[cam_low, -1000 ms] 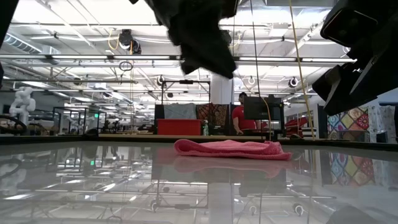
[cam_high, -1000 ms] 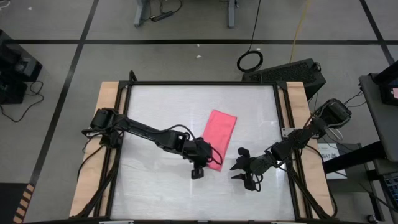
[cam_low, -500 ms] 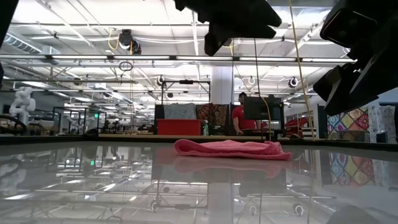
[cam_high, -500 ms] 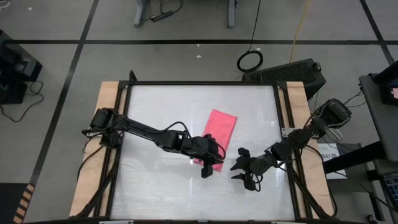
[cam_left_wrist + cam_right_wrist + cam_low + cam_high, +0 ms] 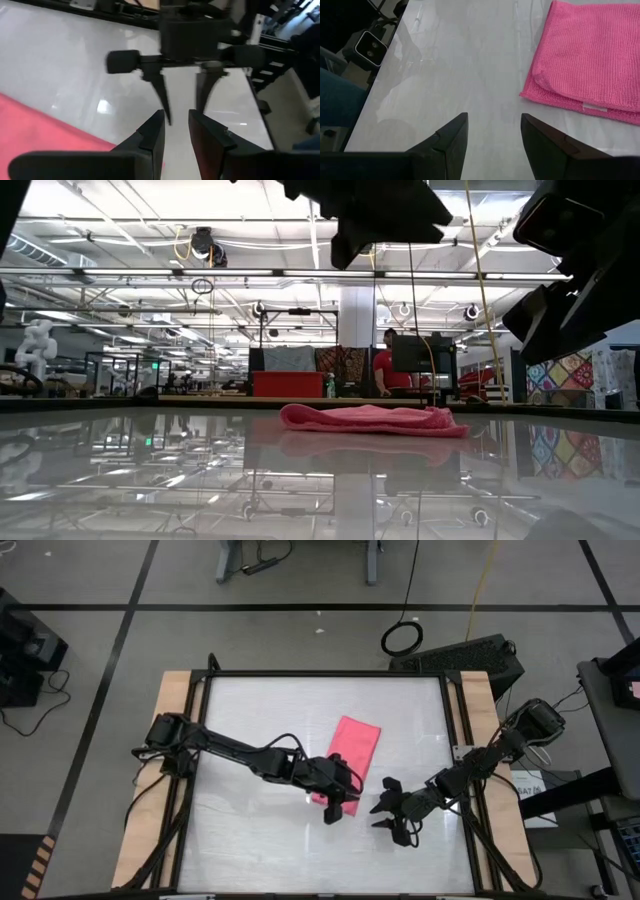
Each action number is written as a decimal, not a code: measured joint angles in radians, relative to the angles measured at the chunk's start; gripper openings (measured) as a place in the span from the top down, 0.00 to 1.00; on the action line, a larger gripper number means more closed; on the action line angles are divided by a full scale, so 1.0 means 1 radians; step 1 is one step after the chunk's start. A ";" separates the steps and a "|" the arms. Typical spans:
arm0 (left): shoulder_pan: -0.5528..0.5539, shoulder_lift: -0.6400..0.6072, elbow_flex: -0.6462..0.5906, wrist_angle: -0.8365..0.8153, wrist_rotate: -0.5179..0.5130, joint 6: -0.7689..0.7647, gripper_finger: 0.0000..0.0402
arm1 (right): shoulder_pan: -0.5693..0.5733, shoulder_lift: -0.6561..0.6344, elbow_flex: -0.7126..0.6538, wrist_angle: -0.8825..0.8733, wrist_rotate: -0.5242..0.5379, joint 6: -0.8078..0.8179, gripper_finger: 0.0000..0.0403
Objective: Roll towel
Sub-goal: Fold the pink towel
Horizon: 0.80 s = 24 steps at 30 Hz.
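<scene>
The pink towel (image 5: 353,752) lies folded in a long strip on the white table, slanting from far right to near left. It also shows in the low view (image 5: 370,420). A white tag (image 5: 594,106) sits at its near edge. My left gripper (image 5: 335,810) hangs above the towel's near end, clear of it, fingers a narrow gap apart (image 5: 176,125). My right gripper (image 5: 381,808) is partly open (image 5: 495,130) and empty just right of the towel's near end, facing the left gripper. It also shows in the left wrist view (image 5: 182,102).
A black frame and wooden side rails (image 5: 175,740) border the table. Bare table surface (image 5: 250,710) lies left of and beyond the towel. In the low view a person in red (image 5: 383,370) stands far behind in the room.
My left gripper has moved toward the table's right edge, along the towel's near end, and risen higher over the table. The towel and my right gripper have kept still.
</scene>
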 joint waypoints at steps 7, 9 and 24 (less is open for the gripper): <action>0.004 0.000 0.000 -0.102 -0.001 0.008 0.77 | 0.000 0.000 0.000 0.000 0.000 0.002 0.57; 0.002 0.000 0.000 -0.160 -0.001 0.031 0.77 | 0.000 0.000 0.000 0.000 0.001 0.003 0.57; -0.004 0.000 -0.065 -0.316 -0.028 0.115 0.77 | 0.000 0.006 0.000 0.033 0.028 0.029 0.57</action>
